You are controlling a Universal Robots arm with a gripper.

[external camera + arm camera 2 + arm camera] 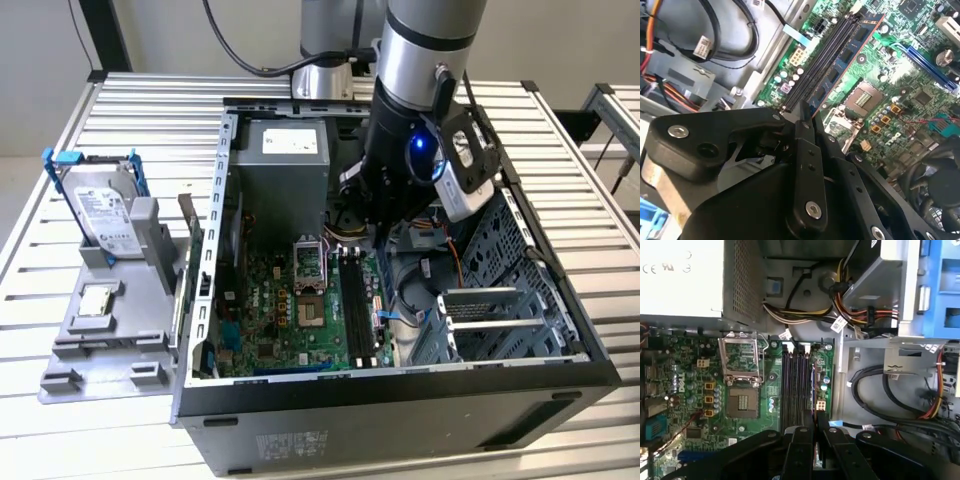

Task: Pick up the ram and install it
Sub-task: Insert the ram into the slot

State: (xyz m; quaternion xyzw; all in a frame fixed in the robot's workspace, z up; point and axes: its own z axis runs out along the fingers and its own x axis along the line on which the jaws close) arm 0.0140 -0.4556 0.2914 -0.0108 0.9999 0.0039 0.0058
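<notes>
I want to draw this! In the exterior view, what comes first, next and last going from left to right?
Hard drive → grey stand → green motherboard → black slots → metal drive cage.

Robotics lab bench for PC assembly: slatted aluminium surface [120, 100], open desktop tower case [400, 420] lying on side, green motherboard [290, 320] exposed, grey fixture tray [110, 340] propping hard drive [105, 215], industrial robot arm [425, 50] overhead.
</notes>
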